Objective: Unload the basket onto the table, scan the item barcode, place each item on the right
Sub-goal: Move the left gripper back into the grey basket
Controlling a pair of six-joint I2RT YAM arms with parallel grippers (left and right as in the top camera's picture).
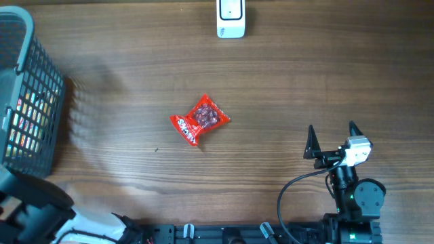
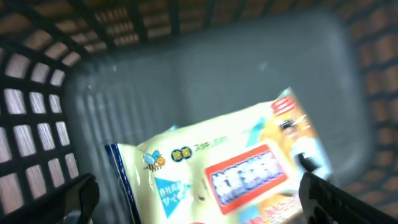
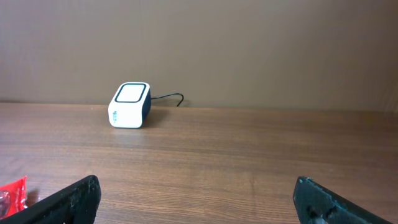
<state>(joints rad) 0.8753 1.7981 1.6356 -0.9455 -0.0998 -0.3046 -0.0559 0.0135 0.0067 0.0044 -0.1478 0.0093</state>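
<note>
A red snack packet [image 1: 200, 120] lies flat mid-table, and its corner [image 3: 12, 193] shows at the left edge of the right wrist view. The white barcode scanner [image 1: 230, 18] [image 3: 129, 104] stands at the far edge. No barcode shows on any item. My right gripper [image 1: 331, 132] [image 3: 199, 202] hovers open and empty at the near right, facing the scanner. My left gripper [image 2: 202, 199] is open above a pale yellow packet [image 2: 211, 168] with a red label, which lies inside the basket [image 2: 37, 118]. Nothing sits between its fingers.
The grey mesh basket [image 1: 34, 102] stands at the table's left edge with colourful packets inside. The left arm's dark body [image 1: 30, 207] fills the near left corner. A thin cable [image 3: 168, 98] trails behind the scanner.
</note>
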